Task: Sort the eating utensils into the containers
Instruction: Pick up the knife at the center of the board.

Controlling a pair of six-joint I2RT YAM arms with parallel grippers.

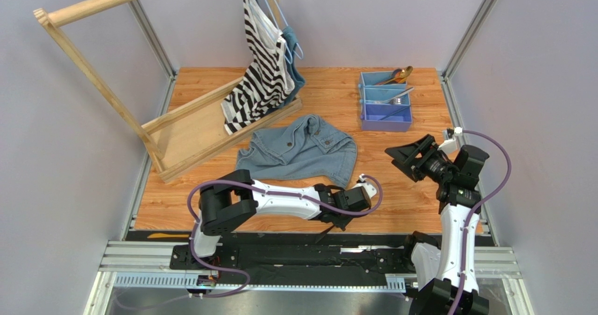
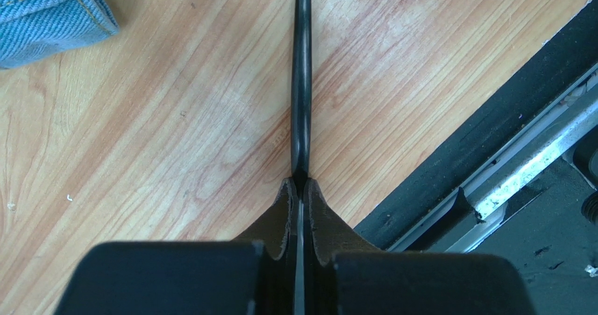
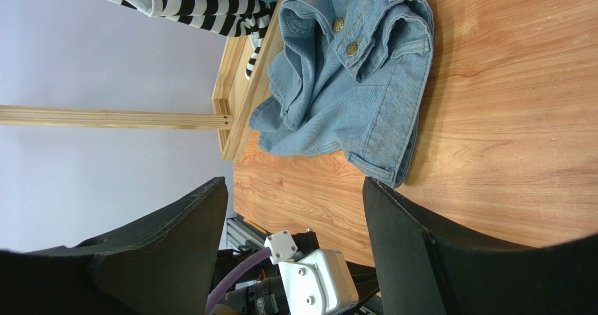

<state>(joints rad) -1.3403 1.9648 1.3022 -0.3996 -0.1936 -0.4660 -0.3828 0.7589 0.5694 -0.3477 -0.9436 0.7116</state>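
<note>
Lower centre of the overhead view: left pincer (image 1: 334, 221) sits low at the near edge of the counter (image 1: 393, 196), just below the denim garment (image 1: 298, 150). Its wrist view shows it clenched on a black utensil (image 2: 301, 84), fingertips pinching it near the middle. The piece runs straight out in line with the pincer toward the top of that frame, over bare wood, with a metal rail (image 2: 533, 168) beyond the counter edge at lower right. Knife or spoon handle, cannot tell, far end is cut off. Cannot tell either whether it is lifted or touching the wood. In the overhead it reads only as a thin dark sliver under the wrist, pointing at the bottom of the frame. Key relation: the tray (image 1: 384, 125) lies well apart, up and to the right of the left pincer, at the upper right of the counter. Its three compartments are stacked top to bottom in frame, each long side running left-right. A gold spoon (image 1: 402, 74) is in the top one, a silver fork (image 1: 397, 98) in the middle one. So the held piece likely needs carrying up-right and turning until its long axis matches a compartment. Right pincer (image 1: 410, 158) hovers between the two, nearer the tray, jaws spread wide, holding nothing; its wrist view looks across the denim.
</note>
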